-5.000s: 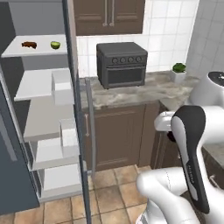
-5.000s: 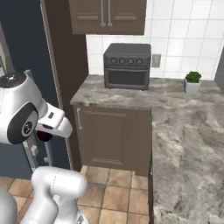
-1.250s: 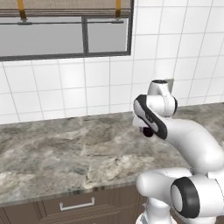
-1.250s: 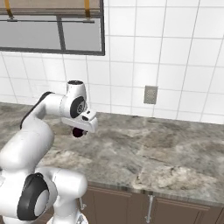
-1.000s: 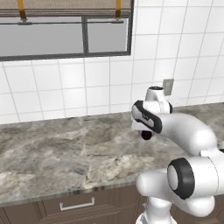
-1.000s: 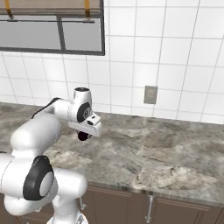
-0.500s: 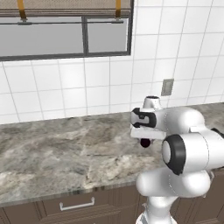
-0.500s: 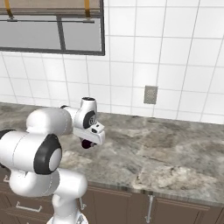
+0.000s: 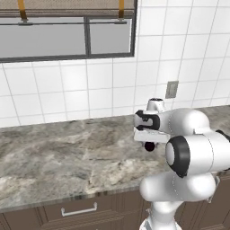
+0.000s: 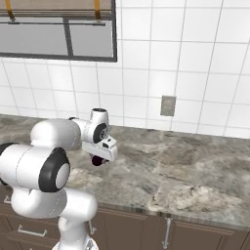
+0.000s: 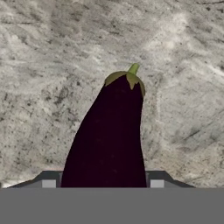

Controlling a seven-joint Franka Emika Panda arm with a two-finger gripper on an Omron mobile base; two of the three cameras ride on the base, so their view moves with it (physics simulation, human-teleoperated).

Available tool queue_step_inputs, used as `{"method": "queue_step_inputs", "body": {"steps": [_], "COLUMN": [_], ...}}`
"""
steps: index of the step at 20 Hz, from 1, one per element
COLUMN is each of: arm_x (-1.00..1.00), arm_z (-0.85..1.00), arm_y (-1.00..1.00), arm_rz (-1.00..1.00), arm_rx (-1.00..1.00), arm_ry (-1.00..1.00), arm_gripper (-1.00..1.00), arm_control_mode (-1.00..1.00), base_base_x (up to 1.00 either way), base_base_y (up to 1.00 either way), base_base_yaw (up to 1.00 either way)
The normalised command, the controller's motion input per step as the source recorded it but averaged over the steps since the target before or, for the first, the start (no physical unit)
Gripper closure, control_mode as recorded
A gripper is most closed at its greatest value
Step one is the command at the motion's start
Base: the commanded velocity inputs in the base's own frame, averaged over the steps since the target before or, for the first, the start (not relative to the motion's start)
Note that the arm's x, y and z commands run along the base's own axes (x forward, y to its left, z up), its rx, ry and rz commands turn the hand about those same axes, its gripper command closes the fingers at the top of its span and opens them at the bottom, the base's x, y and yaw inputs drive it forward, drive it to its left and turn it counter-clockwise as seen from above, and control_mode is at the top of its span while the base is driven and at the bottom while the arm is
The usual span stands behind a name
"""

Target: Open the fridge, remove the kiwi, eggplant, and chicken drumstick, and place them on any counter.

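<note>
Eggplant [image 11: 107, 140]: glossy, dark purple, nearly black, with a green cap and short stem at the far end. In the hand view it runs up from between the finger tips, the stem pointing away from the hand. In the left base view it is a small dark lump [image 9: 149, 146] under the hand, and the same in the right base view [image 10: 97, 160].

Where it is: held over the counter, close above the stone. Whether its tip touches the stone cannot be told.

Gripper [image 11: 103, 186]: jaws partly open, one on each side of the eggplant's thick end and closed against it. The hand points down at the worktop in the left base view [image 9: 149, 143] and the right base view [image 10: 99, 157].

Arm: white with dark joints, folded low over the front part of the worktop, the wrist bent down.

Counter [image 9: 67, 157]: grey-beige marbled stone. It spreads beneath the eggplant in the hand view [image 11: 48, 57].

Cabinets [image 9: 54, 211]: dark brown, under the stone, with a metal handle [image 9: 78, 210] on the drawer front.

Wall [image 10: 195, 63]: white tiles behind the counter.

Outlet [image 10: 167, 105]: grey plate on the tiles, just above the counter's back edge, well apart from the hand.

Window [image 9: 67, 38]: grey-framed, on the wall above the counter.
</note>
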Motion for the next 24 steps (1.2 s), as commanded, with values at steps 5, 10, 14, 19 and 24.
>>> {"method": "queue_step_inputs", "body": {"steps": [5,10,14,19,24], "arm_x": [0.0,-0.02,-0.01,-0.13,-0.39], "arm_z": [-0.17,0.0,0.1,0.74,0.93], "arm_y": [0.0,0.0,0.0,0.0,0.0], "arm_rz": [0.0,0.0,0.0,0.0,0.02], "arm_rx": [0.0,0.0,-0.01,-0.14,-0.19], "arm_ry": [0.0,0.0,-0.05,-0.17,-0.08], "arm_gripper": [-1.0,-1.0,-1.0,-1.0,-1.0], "arm_control_mode": [-1.0,-1.0,-1.0,-1.0,-1.0], "base_base_x": [0.0,0.0,0.0,0.0,0.0], "base_base_y": [0.0,0.0,0.0,0.0,0.0], "base_base_yaw": [0.0,0.0,0.0,0.0,0.0]}}
